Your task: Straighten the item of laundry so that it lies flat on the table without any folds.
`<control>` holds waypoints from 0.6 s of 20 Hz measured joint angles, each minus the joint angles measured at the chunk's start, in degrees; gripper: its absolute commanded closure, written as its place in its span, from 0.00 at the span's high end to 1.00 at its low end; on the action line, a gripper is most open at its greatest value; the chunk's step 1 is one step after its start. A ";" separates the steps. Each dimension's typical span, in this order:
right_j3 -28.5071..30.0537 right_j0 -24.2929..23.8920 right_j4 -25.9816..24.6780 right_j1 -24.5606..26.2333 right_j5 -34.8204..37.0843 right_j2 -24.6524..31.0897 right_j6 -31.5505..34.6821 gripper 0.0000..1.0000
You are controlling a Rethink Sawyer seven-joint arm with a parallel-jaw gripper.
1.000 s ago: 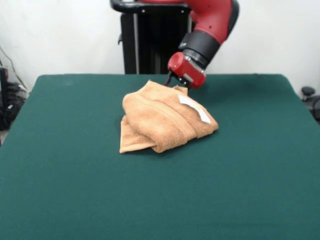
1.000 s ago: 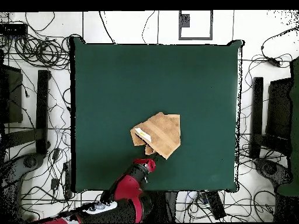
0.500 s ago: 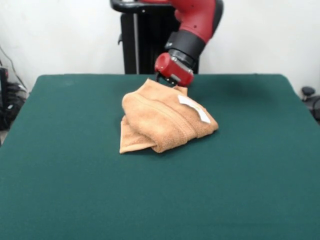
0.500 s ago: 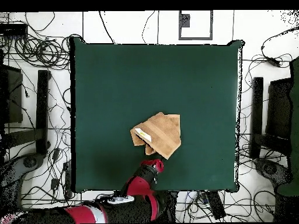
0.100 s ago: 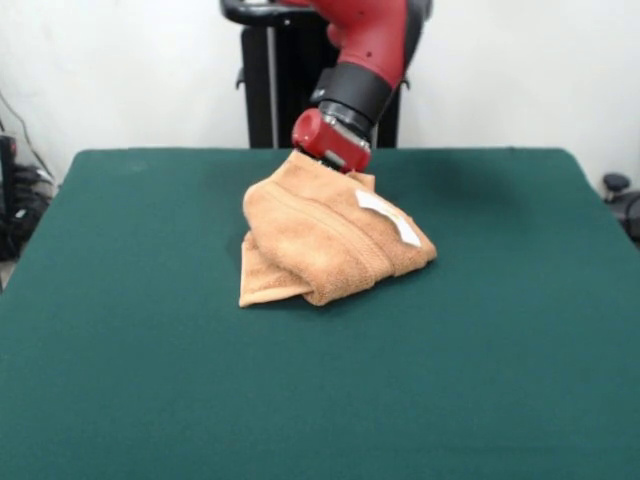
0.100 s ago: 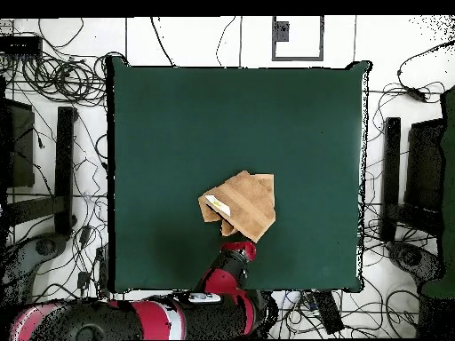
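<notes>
Towel [image 5: 330,235] unmoved, arm [image 5: 355,70] farther left

Robot lab: floor cables [image 6: 53,80] everywhere

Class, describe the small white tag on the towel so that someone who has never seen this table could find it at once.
Start from the dark green table; near its middle lies a folded orange-tan towel, with the red gripper at its far edge. On the towel's upper fold, toward the right in the front view, sits the white tag. It is a narrow slanted strip, the only white patch on the cloth.
</notes>
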 measured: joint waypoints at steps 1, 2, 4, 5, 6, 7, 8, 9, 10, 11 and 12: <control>0.00 -0.16 0.01 0.07 -0.50 0.05 0.00 1.00; 0.00 -0.26 0.00 0.01 -0.52 0.13 0.00 1.00; 0.02 -0.96 -0.01 -0.71 -0.49 0.72 0.01 1.00; 0.02 -1.39 0.00 -1.19 -0.48 1.11 0.03 1.00; 0.02 -1.55 0.00 -1.40 -0.49 1.29 0.04 1.00; 0.01 -1.70 0.00 -1.60 -0.49 1.47 0.04 1.00; 0.00 -2.20 0.02 -2.18 -0.49 2.09 0.06 1.00; 0.00 -3.05 0.04 -3.04 -0.48 3.02 0.21 1.00; 0.01 -3.33 0.09 -3.28 -0.49 3.30 0.28 1.00; 0.02 -3.67 0.18 -3.55 -0.49 3.60 0.36 1.00; 0.04 -4.02 0.27 -3.81 -0.48 3.90 0.45 1.00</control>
